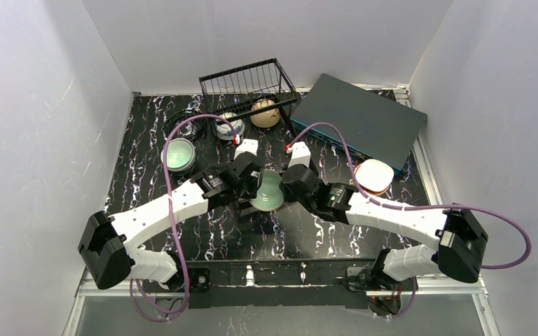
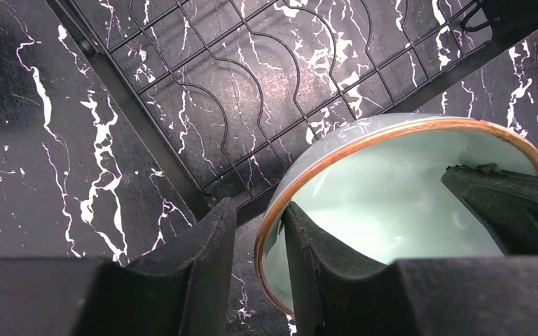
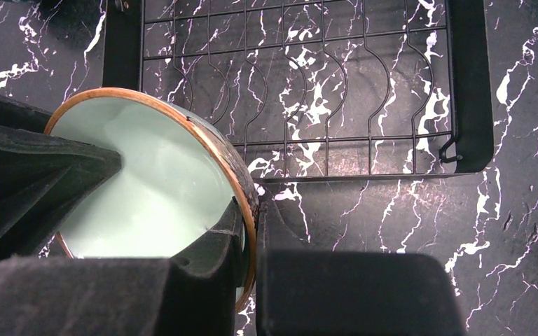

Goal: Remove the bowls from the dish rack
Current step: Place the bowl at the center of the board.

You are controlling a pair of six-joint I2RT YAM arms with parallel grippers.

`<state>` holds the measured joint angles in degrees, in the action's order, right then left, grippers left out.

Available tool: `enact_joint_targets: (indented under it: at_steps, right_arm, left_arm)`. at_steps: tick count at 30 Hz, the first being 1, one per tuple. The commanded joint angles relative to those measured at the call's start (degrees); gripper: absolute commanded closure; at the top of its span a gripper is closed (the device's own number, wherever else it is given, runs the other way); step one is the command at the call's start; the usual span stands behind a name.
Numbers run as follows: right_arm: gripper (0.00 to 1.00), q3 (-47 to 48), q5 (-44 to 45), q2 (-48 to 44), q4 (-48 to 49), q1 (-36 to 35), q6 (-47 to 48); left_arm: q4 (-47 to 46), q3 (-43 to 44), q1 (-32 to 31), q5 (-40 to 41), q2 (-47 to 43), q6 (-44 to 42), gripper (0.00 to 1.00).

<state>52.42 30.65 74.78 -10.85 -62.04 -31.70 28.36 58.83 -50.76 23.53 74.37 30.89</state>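
A second pale green bowl sits left of centre on the marbled black bench. A blue-and-white bowl and a beige bowl lie just below the raised basket of the dish rack at upper centre. A dark teal box fills the upper right, with a white bowl just below it. Nothing stands between the arms and their load.

Both arms reach inward from the lower corners and meet mid-frame, wrists angled toward each other. The right end effector pinches the rim of the celadon bowl, one finger inside and one outside. The left end effector straddles the opposite rim, its inner finger against the glaze. A thin dark gap shows at the outer finger, so I cannot tell whether it grips.

The celadon bowl is held mouth up over the rack's flat wire floor. It is pale mint inside with a copper-brown rim.
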Motion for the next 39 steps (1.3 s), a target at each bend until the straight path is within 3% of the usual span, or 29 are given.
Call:
enact_joint_targets:
  at_steps: [1,8,12,15,20,23,29,34,39]
  right_arm:
    - [0.99,3.6,1.7,-0.6,6.5,-0.7,-2.1]
    - [0.99,2.8,2.0,-1.1,7.1,-0.8,-2.2]
    - [0.98,1.5,2.9,-2.2,8.2,-0.7,-2.1]
    - [0.83,0.4,3.7,-3.8,8.9,-0.7,-1.7]
    - [0.41,-1.1,6.2,-7.1,8.6,-0.7,-0.6]
    - [0.26,-2.4,7.9,-9.3,8.5,-0.8,-0.5]
    - [0.11,-4.4,11.1,-12.9,7.3,-0.7,0.0]
    - [0.02,-5.6,13.4,-14.7,5.8,-0.7,0.2]
    - [0.01,-6.7,14.9,-16.2,5.1,-0.6,0.5]
  left_arm:
    - [-0.6,-1.1,-0.3,2.7,0.2,0.6,0.72]
    - [-0.6,-1.2,-0.4,2.8,-0.3,0.2,0.99]
    - [1.0,-0.2,-0.4,3.2,-1.1,-0.1,1.00]
    - [2.0,0.5,-0.3,4.1,-2.5,-0.5,1.00]
    - [3.3,1.4,0.3,4.3,-5.2,-1.3,1.00]
    - [4.4,2.1,1.1,4.2,-6.8,-1.5,1.00]
    - [6.6,3.6,4.0,2.6,-11.0,-1.7,1.00]
    - [8.3,3.9,10.4,-1.7,-14.3,-1.4,1.00]
    - [10.1,3.0,18.4,-5.8,-17.1,-1.0,1.00]
